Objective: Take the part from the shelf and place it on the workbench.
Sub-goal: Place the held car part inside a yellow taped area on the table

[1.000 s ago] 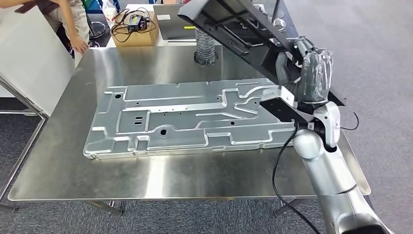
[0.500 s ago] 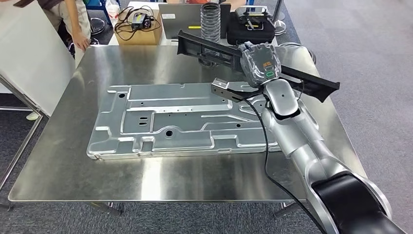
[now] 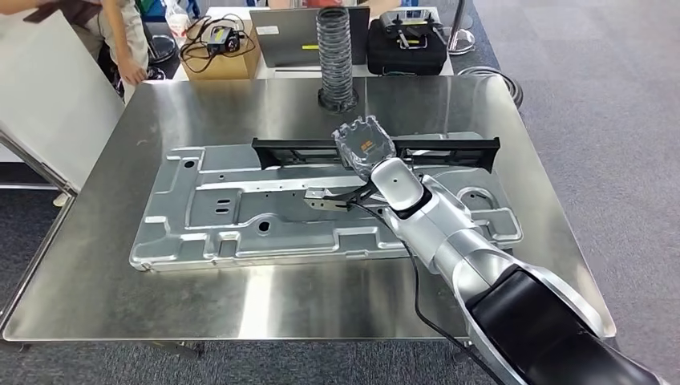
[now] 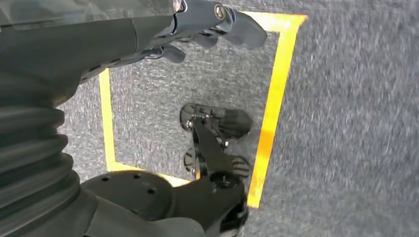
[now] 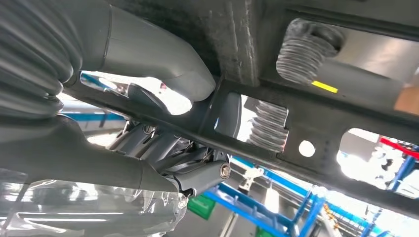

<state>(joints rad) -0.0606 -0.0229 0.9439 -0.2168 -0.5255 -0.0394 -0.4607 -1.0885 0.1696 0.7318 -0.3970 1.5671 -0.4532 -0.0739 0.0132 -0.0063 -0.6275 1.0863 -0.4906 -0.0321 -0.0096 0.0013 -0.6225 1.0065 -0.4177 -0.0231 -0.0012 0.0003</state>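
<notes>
The right hand (image 3: 365,144) grips the black part (image 3: 449,151) at its middle, level over the far edge of the stamped metal panel (image 3: 240,208) on the counter (image 3: 240,305). The left hand (image 4: 207,24) hangs with fingers apart, holding nothing. Releasing here risks the long part tipping or sliding off the panel's ribs.

Silver right arm (image 3: 449,233), black cable (image 3: 417,281), seemingly plastic-wrapped hand (image 3: 365,144).

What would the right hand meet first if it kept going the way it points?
Probably the ribbed grey hose at the steel table's far edge. The right hand, gripping the long black frame part, points that way; depth is unclear.
</notes>
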